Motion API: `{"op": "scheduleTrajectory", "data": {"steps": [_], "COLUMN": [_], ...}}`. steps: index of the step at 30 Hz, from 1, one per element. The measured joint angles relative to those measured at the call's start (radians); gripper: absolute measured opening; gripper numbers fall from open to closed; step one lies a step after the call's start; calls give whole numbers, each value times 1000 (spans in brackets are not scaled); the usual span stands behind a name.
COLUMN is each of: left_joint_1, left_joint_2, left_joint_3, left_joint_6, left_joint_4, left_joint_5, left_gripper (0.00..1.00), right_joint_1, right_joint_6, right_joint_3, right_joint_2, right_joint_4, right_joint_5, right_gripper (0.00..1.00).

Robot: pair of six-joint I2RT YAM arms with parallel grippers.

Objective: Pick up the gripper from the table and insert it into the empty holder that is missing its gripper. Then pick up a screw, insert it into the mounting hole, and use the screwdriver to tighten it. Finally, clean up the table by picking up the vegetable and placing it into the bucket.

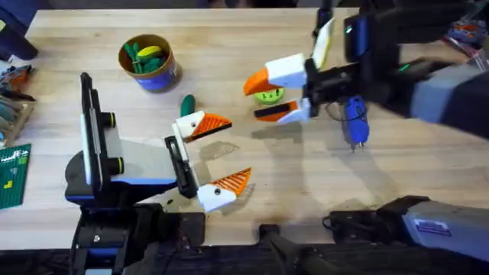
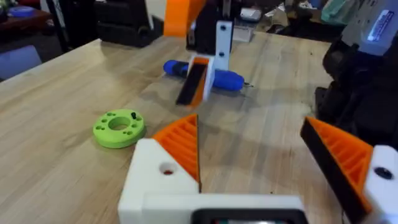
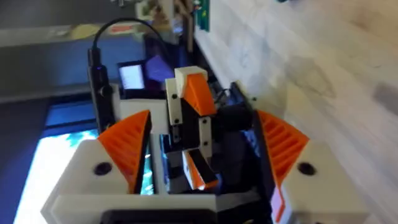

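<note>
My right gripper [image 1: 256, 99] reaches in from the right, rolled so one finger is above the other, and is open. Its lower white holder [image 1: 299, 111] carries the orange gripper with a black side [image 1: 273, 114], just above the table; I cannot tell how firmly it is seated. My left gripper [image 1: 229, 153] lies open near the front, holding nothing. The blue screwdriver [image 1: 355, 122] lies behind the right gripper, seen too in the left wrist view as the screwdriver [image 2: 227, 79]. The dark green vegetable [image 1: 187, 105] lies beside the left gripper's far finger. The bucket [image 1: 157, 78] stands at the back left.
A lime-green disc [image 2: 118, 129] lies on the table beside the right gripper's lower finger, with a small dark screw-like piece on it. The bucket holds green and yellow toys. Tools and a green board [image 1: 14, 176] line the left edge. Bare wood [image 1: 321, 176] shows front right.
</note>
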Motion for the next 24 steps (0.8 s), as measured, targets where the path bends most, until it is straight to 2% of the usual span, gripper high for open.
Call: {"op": "scheduleTrajectory", "data": {"steps": [6, 9, 17, 24], "left_joint_1": [0, 0, 0, 0], "left_joint_2": [0, 0, 0, 0], "left_joint_3": [0, 0, 0, 0], "left_joint_6": [0, 0, 0, 0], "left_joint_4": [0, 0, 0, 0], "left_joint_5": [0, 0, 0, 0], "left_gripper": [985, 986, 986, 986], "right_joint_1": [-43, -38, 27, 119], "right_joint_6": [-377, -509, -655, -701], "right_joint_3": [274, 409, 659, 838], "right_joint_2": [-65, -68, -38, 144], "right_joint_4": [-589, -771, -1047, -1213], "right_joint_5": [190, 339, 712, 986], "right_gripper": [881, 884, 885, 885]}}
